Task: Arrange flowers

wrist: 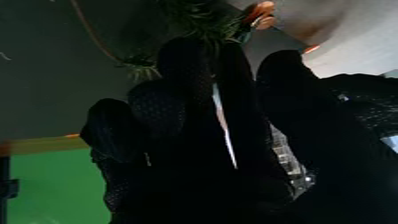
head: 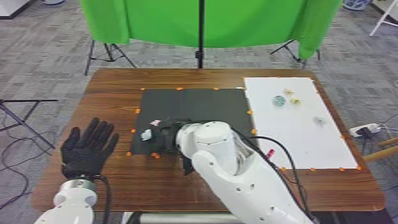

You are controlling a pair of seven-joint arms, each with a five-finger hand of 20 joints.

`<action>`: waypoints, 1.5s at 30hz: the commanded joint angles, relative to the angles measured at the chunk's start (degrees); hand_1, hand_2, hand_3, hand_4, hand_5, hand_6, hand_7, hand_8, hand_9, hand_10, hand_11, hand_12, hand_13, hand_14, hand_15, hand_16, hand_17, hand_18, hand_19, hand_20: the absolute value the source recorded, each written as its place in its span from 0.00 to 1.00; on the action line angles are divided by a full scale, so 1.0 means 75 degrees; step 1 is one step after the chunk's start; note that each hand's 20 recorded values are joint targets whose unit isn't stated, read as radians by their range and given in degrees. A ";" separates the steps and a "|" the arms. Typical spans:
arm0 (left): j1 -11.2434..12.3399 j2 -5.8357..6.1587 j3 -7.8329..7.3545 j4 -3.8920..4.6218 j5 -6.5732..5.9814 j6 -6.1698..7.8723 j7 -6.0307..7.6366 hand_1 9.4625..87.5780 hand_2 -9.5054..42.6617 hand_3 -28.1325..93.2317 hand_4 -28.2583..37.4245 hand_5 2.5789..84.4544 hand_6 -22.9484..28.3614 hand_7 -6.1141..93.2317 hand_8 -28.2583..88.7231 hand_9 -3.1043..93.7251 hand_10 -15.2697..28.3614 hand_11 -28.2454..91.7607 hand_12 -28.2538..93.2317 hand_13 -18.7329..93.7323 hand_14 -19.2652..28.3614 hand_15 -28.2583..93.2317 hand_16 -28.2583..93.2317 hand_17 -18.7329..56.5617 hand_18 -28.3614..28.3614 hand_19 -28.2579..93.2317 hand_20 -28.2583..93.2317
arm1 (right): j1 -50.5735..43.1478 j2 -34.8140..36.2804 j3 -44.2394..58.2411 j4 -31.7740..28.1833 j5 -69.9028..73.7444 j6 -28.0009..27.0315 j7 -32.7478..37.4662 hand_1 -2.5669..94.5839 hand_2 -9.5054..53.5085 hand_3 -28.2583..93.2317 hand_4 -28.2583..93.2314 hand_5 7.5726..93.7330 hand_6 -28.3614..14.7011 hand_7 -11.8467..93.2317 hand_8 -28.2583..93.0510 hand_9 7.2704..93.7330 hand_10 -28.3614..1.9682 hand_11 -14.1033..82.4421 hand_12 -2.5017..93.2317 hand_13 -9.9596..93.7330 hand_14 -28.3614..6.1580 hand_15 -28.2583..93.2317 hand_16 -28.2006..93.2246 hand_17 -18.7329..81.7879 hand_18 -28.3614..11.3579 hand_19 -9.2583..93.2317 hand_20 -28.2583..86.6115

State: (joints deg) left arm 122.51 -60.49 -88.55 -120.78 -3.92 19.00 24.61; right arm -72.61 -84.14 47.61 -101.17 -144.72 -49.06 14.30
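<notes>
Greenery (wrist: 197, 19) beside right robot hand (head: 166, 137)

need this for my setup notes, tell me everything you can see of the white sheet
The white sheet is a long, plain rectangle, perhaps paper or board, lying flat on the table's right side beside the dark mat. Orange marks dot its edges. A greenish thing, small yellowish pieces and a pale thing lie on it.
</notes>
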 commanded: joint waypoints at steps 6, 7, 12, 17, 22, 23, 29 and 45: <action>0.0073 -0.0069 0.0020 0.0046 0.0015 0.0061 -0.0118 0.22 0.51 0.86 0.00 0.55 0.66 0.19 0.15 0.46 0.73 0.45 0.31 0.44 0.75 0.58 0.15 0.14 0.75 0.56 0.34 | -0.0103 0.0118 0.0297 -0.0213 0.0341 0.1123 0.0018 0.41 0.20 0.90 0.06 0.61 0.62 0.22 0.14 0.62 0.23 0.71 0.35 0.67 0.25 0.94 0.52 0.53 0.03 1.00 0.81; 0.0082 -0.0077 0.0018 0.0049 0.0026 0.0047 -0.0116 0.22 0.51 0.86 0.00 0.55 0.66 0.19 0.15 0.46 0.73 0.45 0.31 0.44 0.75 0.58 0.15 0.14 0.75 0.56 0.34 | -0.0089 0.0114 0.0335 -0.0212 0.0454 0.1222 0.0101 0.41 0.20 0.90 0.06 0.62 0.62 0.22 0.14 0.62 0.23 0.71 0.35 0.67 0.25 0.94 0.52 0.53 0.03 1.00 0.81; 0.0159 -0.0103 0.0013 0.0000 0.0019 0.0028 -0.0065 0.22 0.51 0.86 0.00 0.55 0.66 0.19 0.15 0.46 0.73 0.45 0.31 0.44 0.75 0.58 0.15 0.14 0.75 0.56 0.34 | -0.0123 0.0234 0.0557 -0.0420 0.0849 0.1382 0.0257 0.41 0.17 0.90 0.06 0.66 0.62 0.23 0.14 0.63 0.25 0.71 0.34 0.67 0.27 0.94 0.52 0.53 0.03 1.00 0.81; 0.0109 -0.0237 -0.0021 0.0053 0.0052 0.0055 -0.0124 0.22 0.51 0.86 0.00 0.55 0.66 0.19 0.15 0.46 0.73 0.45 0.31 0.44 0.75 0.58 0.15 0.14 0.75 0.56 0.34 | -0.0151 0.0581 0.1230 -0.0611 0.1338 0.1786 0.0594 0.41 0.16 0.90 0.06 0.69 0.59 0.24 0.14 0.64 0.26 0.70 0.34 0.68 0.28 0.94 0.51 0.53 0.04 1.00 0.80; 0.0295 -0.0237 -0.0116 -0.0029 0.0027 0.0067 0.0024 0.22 0.51 0.86 0.00 0.55 0.66 0.19 0.15 0.46 0.73 0.45 0.31 0.44 0.75 0.58 0.15 0.14 0.75 0.56 0.34 | -0.0224 0.1273 0.2009 -0.0787 0.1765 0.2532 0.1145 0.40 0.14 0.90 0.05 0.67 0.55 0.25 0.14 0.66 0.27 0.61 0.29 0.67 0.29 0.90 0.50 0.52 0.05 1.00 0.76; 0.0321 -0.0250 -0.0124 -0.0036 0.0003 0.0054 0.0068 0.22 0.51 0.86 0.00 0.55 0.66 0.19 0.15 0.46 0.73 0.45 0.31 0.44 0.75 0.58 0.15 0.14 0.75 0.56 0.34 | -0.0224 0.1446 0.2136 -0.0831 0.1810 0.2563 0.1252 0.40 0.14 0.90 0.05 0.66 0.55 0.25 0.14 0.66 0.27 0.59 0.28 0.67 0.29 0.90 0.49 0.52 0.05 1.00 0.75; 0.0411 -0.0254 -0.0182 -0.0091 -0.0001 0.0024 0.0185 0.22 0.50 0.86 0.00 0.55 0.66 0.19 0.15 0.46 0.73 0.45 0.31 0.43 0.75 0.58 0.15 0.14 0.75 0.56 0.34 | -0.0592 0.2541 0.2830 -0.0876 0.1391 0.3062 0.1508 0.42 0.07 0.90 0.04 0.62 0.54 0.24 0.14 0.62 0.27 0.46 0.23 0.62 0.30 0.85 0.46 0.50 0.05 1.00 0.72; 0.0481 -0.0276 -0.0232 -0.0119 0.0048 -0.0006 0.0159 0.22 0.50 0.86 0.00 0.55 0.66 0.19 0.15 0.46 0.72 0.45 0.31 0.44 0.75 0.58 0.15 0.14 0.75 0.56 0.34 | -0.1470 0.3471 0.3908 -0.0096 0.0251 0.3953 0.1927 0.46 0.00 0.91 0.00 0.54 0.55 0.26 0.13 0.47 0.34 0.30 0.19 0.52 0.35 0.68 0.34 0.47 0.06 0.99 0.70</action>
State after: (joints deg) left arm 125.16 -61.91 -90.45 -121.76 -3.83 18.99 26.24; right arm -82.94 -58.37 75.49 -104.82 -139.60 -22.52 26.46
